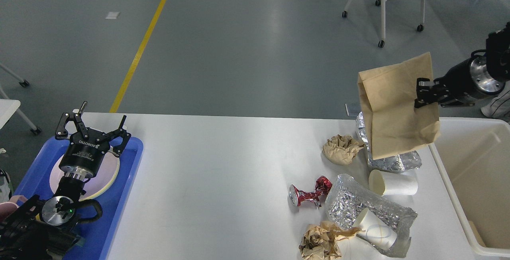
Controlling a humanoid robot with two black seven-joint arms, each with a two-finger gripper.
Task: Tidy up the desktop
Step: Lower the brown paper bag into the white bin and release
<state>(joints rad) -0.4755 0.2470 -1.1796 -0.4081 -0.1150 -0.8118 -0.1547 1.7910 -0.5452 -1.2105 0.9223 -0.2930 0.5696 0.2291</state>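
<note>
On the desktop (207, 160), a tray (119, 196) sits at the left edge with a plate (107, 180) in it, and the left gripper (92, 126) hangs above the plate's far side. A bin (450, 180) stands at the right edge, and the right gripper (423, 96) holds a paper bag (392, 112) up over the table's far right, just left of the bin. Under the bag lies a foil sheet (398, 160), with a crumpled paper ball (340, 148) to its left; nearer lie a cup on its side (394, 183), a crushed can (308, 194), a second foil sheet (358, 204) holding another cup (374, 230), and nearest a second paper wad (320, 240).
</note>
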